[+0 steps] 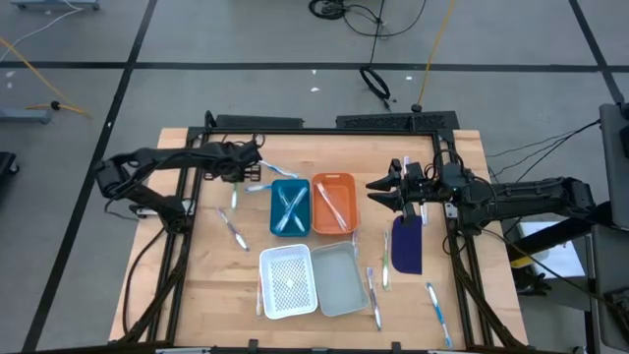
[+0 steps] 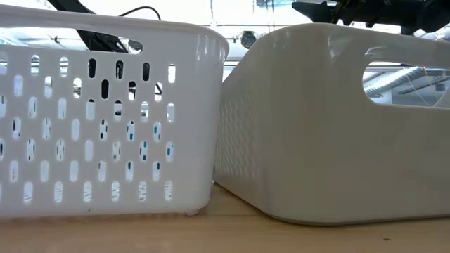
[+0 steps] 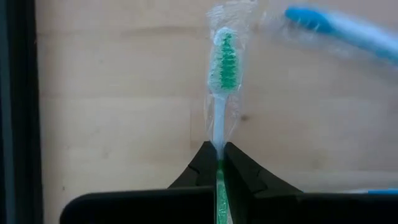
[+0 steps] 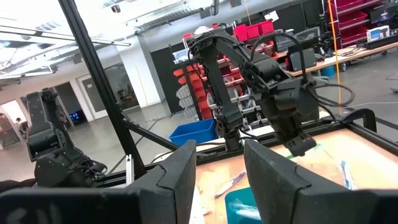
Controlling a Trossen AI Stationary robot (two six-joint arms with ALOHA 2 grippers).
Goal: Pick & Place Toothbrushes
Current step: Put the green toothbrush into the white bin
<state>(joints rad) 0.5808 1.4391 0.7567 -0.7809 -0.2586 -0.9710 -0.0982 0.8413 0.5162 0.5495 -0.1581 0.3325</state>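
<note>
A green-and-white toothbrush [image 3: 224, 68] in a clear wrapper is in my left gripper [image 3: 219, 163], which is shut on it over the table's far left [image 1: 236, 177]. Other toothbrushes lie in the blue tray [image 1: 290, 207] and the orange tray [image 1: 334, 203]. Several more lie loose on the wood, one [image 1: 233, 228] near the left gripper and one [image 1: 437, 313] at the near right. My right gripper [image 1: 378, 191] hangs open in the air at the right, above the table, holding nothing [image 4: 217, 168]. My left gripper pinches the toothbrush's white neck [image 3: 218, 146], just below the green-bristled head, between its two fingertips. The fingers come steeply from above and lie along the brush. The head end sticks out ahead of the fingers over the wood. Whether it is clear of the table I cannot tell.
A white perforated basket [image 1: 288, 282] and a grey tray [image 1: 340, 278] stand at the near middle and fill the low view. A dark blue oblong pad [image 1: 407, 244] lies at the right. A light blue toothbrush [image 3: 342, 28] lies close to the held one. A black frame [image 1: 324, 126] edges the table.
</note>
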